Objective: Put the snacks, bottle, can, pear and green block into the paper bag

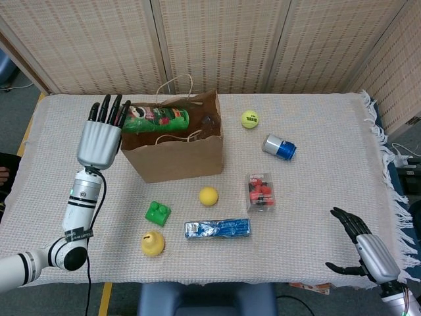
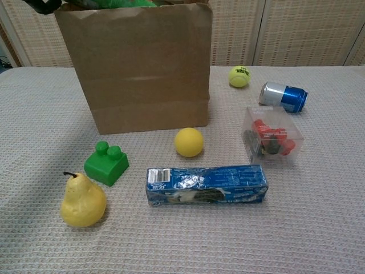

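The brown paper bag [image 1: 172, 155] stands open at mid-table. A green snack tube [image 1: 156, 118] lies across its mouth, partly inside. My left hand [image 1: 100, 137] is at the bag's left rim with its fingers straight and spread beside the tube's end. A clear bottle [image 1: 209, 124] shows inside the bag. In front lie the green block [image 2: 106, 163], the yellow pear [image 2: 83, 200] and a blue snack packet [image 2: 206, 185]. To the right are a clear box of red snacks [image 2: 272, 140] and the blue can [image 2: 283, 96] on its side. My right hand [image 1: 365, 247] hangs open off the table's near right corner.
A yellow ball [image 2: 189, 142] sits just in front of the bag and a tennis ball [image 2: 239, 76] lies behind the can. The white cloth's fringed edge [image 1: 388, 191] runs down the right side. Woven screens stand behind the table.
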`<state>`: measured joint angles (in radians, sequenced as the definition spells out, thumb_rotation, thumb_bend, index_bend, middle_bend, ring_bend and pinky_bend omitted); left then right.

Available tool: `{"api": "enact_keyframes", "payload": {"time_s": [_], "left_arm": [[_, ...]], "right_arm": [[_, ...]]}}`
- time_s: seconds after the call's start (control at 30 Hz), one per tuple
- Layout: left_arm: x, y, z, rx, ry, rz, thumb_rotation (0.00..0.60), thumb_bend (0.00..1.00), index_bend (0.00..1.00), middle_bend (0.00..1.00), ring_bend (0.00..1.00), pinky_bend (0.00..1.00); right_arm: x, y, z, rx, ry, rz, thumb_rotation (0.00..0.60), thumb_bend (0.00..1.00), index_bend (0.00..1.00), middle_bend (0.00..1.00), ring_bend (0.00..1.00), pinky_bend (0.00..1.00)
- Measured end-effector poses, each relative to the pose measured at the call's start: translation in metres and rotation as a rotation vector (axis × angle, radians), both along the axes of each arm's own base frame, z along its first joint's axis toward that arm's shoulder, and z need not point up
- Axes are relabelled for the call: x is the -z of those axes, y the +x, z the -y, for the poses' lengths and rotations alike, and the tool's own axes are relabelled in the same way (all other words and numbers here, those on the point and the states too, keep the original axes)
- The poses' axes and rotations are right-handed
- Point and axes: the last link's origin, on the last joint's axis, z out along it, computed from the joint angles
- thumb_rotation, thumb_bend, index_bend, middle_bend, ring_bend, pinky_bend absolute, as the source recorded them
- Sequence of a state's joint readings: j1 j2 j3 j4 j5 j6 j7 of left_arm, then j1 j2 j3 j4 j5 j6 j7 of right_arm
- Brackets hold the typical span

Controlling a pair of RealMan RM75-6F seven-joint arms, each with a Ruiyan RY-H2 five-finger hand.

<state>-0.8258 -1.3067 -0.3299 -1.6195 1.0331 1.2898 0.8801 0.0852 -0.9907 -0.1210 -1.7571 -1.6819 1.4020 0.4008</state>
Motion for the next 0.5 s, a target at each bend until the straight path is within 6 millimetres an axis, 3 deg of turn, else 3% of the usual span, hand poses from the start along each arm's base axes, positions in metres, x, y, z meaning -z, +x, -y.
{"api": "enact_keyframes", "payload": {"time_s": [0.23, 0.5], "left_arm": [[-0.007, 0.002, 0.009, 0.021, -0.006, 0.024, 0.600, 0.43, 0.00, 0.00, 0.00, 0.17], [-0.030, -0.020, 0.023, 0.018, 0.006, 0.042, 0.600, 0.46, 0.08, 0.01, 0.05, 0.22]], "right_arm": [[0.000, 0.000, -0.001, -0.004, -0.005, -0.005, 0.600, 0.01, 0.00, 0.00, 0.00, 0.00], [-0.001, -0.001, -0.001, -0.004, -0.012, -0.007, 0.600, 0.01, 0.00, 0.00, 0.00, 0.00]]}}
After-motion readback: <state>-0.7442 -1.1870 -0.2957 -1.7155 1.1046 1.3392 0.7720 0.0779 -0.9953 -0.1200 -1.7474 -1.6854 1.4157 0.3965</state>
